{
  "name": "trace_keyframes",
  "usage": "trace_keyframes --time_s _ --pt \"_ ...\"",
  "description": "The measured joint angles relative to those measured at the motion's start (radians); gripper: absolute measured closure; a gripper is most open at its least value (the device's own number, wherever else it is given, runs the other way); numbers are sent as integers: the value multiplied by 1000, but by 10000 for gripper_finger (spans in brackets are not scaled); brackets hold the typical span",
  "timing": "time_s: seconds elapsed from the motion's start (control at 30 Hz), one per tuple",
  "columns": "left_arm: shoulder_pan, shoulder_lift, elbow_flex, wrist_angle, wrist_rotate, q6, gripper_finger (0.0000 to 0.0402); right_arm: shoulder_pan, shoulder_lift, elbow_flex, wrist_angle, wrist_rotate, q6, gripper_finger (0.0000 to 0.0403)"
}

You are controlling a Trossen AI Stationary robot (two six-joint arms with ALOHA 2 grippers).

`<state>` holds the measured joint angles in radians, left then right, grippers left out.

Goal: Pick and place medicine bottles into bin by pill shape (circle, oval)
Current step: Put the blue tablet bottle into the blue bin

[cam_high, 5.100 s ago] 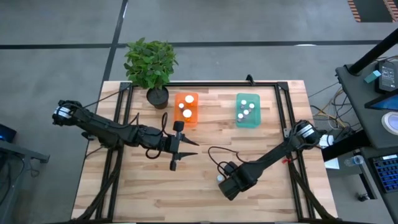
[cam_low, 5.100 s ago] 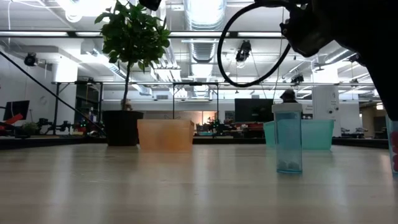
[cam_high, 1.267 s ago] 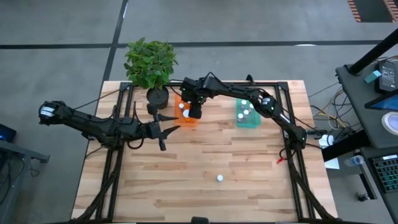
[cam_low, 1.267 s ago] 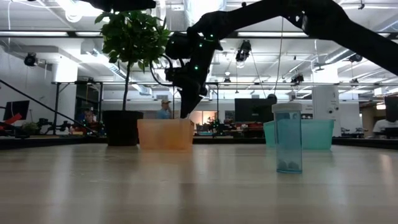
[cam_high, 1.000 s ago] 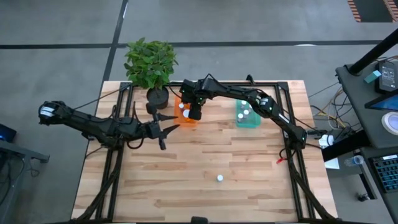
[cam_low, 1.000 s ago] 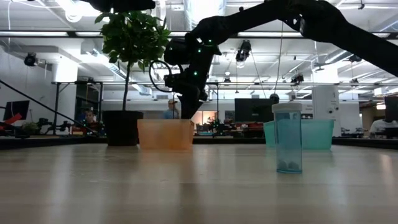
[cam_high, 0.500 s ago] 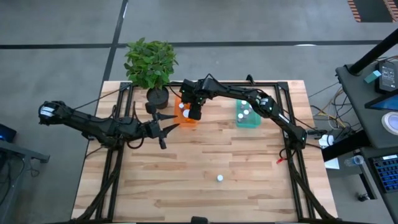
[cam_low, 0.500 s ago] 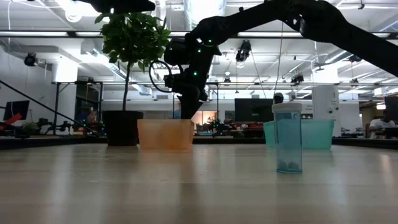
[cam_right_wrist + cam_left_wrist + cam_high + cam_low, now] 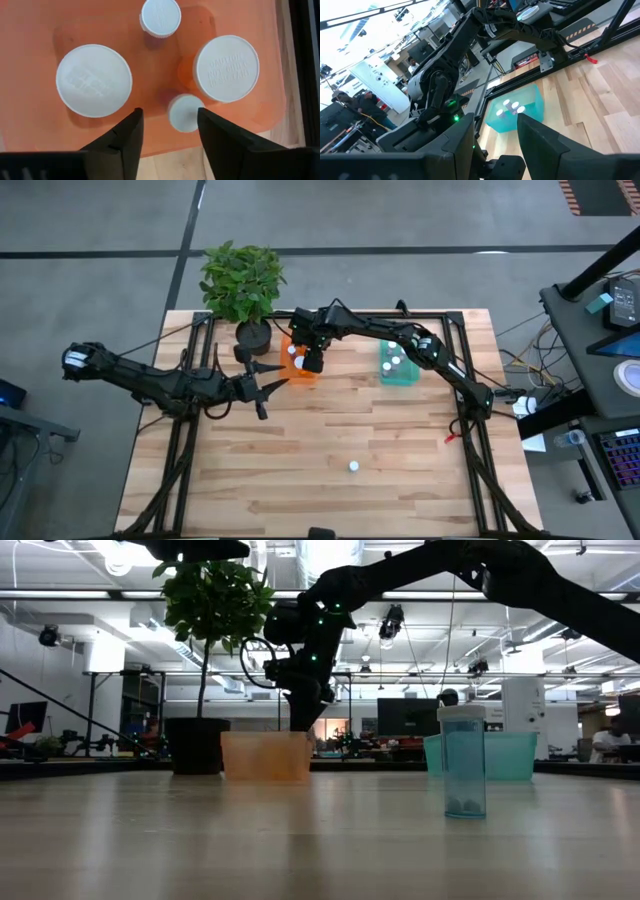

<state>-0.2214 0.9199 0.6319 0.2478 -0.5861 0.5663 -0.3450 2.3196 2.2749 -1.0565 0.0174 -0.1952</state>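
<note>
The orange tub (image 9: 299,353) and the teal tub (image 9: 398,358) stand at the table's far side, each holding several white-capped bottles. In the right wrist view the orange tub (image 9: 45,30) holds two large caps (image 9: 93,80) and two small ones. My right gripper (image 9: 167,131) hovers open just above this tub, its fingers on either side of a small cap (image 9: 185,112) without touching it. One teal bottle (image 9: 353,467) stands alone on its base at the table's near middle; it also shows in the low view (image 9: 465,762). My left gripper (image 9: 270,390) waits open, left of centre.
A potted plant in a black pot (image 9: 253,335) stands just left of the orange tub. A black frame rail (image 9: 455,370) runs along the table's right side. People move in the room behind the table.
My right gripper has moved across the table to above the orange tub and tipped more upright. The lone teal bottle and the tubs have stayed where they were, but a bottle with red contents has gone from the table's near side into the orange tub.
</note>
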Motion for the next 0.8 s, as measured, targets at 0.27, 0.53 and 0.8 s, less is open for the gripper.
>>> trace_keyframes --time_s 0.27,0.53,0.8 --pt "0 0 0 1 0 -1 269 0 0 6 0 2 7 199" --pt "0 3 0 3 0 -3 269 12 -57 61 -78 8 60 197" --pt "0 5 0 4 1 -9 269 99 -160 59 -161 8 121 201"
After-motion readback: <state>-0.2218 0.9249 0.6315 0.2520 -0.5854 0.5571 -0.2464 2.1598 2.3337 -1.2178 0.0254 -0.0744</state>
